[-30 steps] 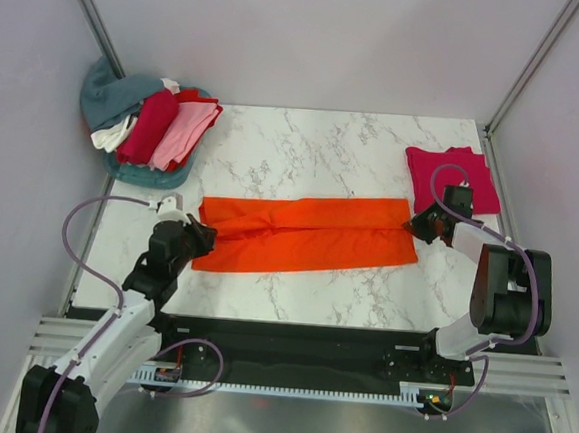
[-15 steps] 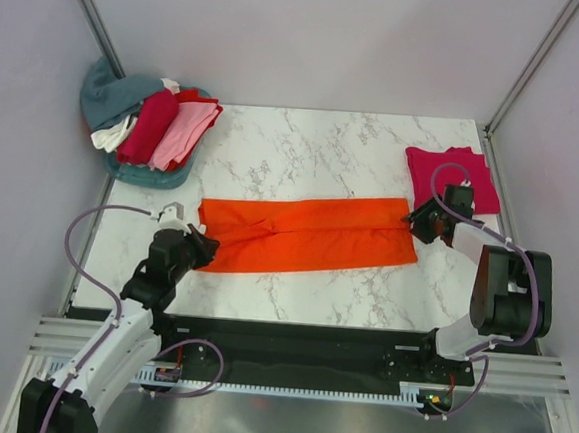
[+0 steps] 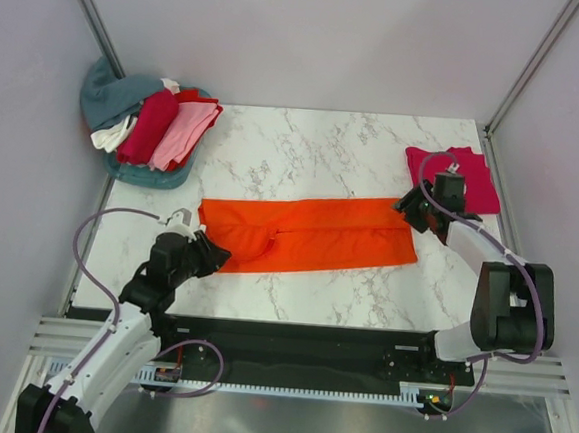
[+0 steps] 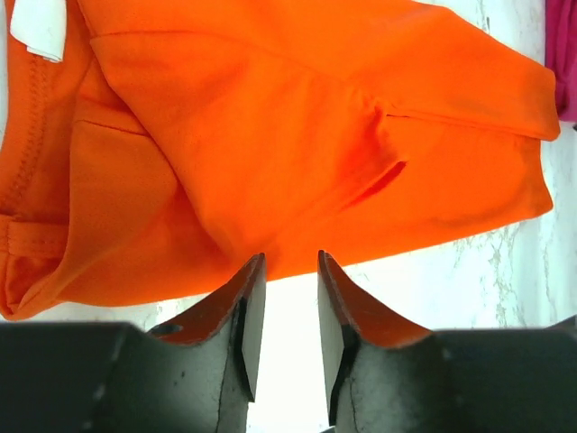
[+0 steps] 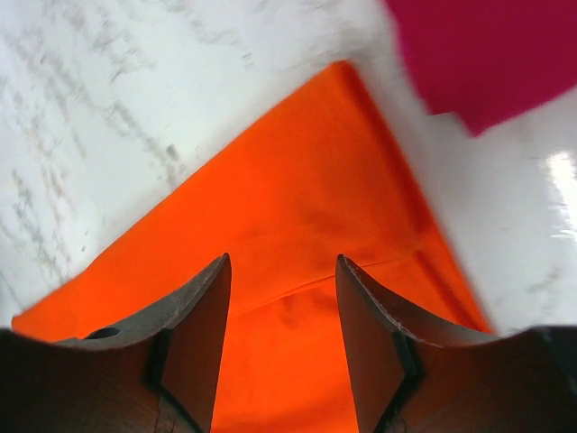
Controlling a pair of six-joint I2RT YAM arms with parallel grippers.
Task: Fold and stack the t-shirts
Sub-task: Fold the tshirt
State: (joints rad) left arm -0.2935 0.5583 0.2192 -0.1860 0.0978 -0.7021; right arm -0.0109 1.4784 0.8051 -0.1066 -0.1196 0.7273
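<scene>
**Orange shirt laid out as a long band, a gripper at each end**

Left gripper: its dark, wedge-shaped fingers stand a narrow slit apart with nothing between them. The tips are at the near hem of the band's left end; whether they touch cloth I cannot tell. Right gripper: its fingers are spread wide and empty over the far right corner. The cloth is a smooth matte knit, folded lengthwise into a flat strip across the middle of the white marble table. Stitched hems and a white tag show at its left end. A crimson shirt, folded roughly square, lies just beyond the right end. A loose pile of red, pink, white and teal shirts sits at the far left corner.
</scene>
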